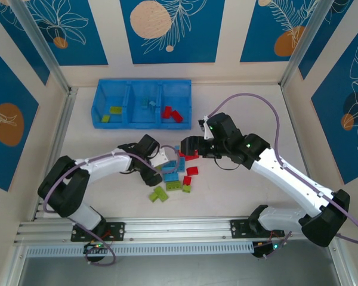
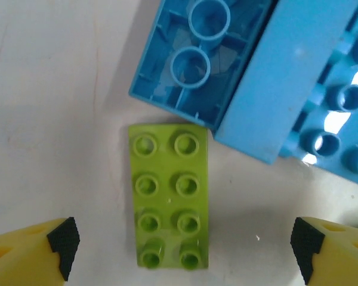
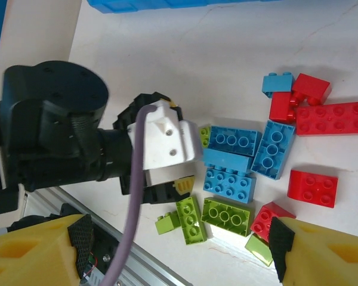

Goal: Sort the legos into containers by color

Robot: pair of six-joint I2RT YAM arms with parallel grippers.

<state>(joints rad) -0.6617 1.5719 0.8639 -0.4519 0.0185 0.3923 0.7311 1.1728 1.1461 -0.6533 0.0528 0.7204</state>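
Top view: the bin sits far back on the table, with lime in the left compartment, blue in the middle and red on the right. Loose legos are heaped between the arms.

Left wrist: the left claw is spread and empty, straddling a flat lime brick just beside an upturned blue brick. Likely step: picking lime. Next: descend, pinch its long sides, clear the blue one.

Right wrist: the right claw is spread and empty over the heap.
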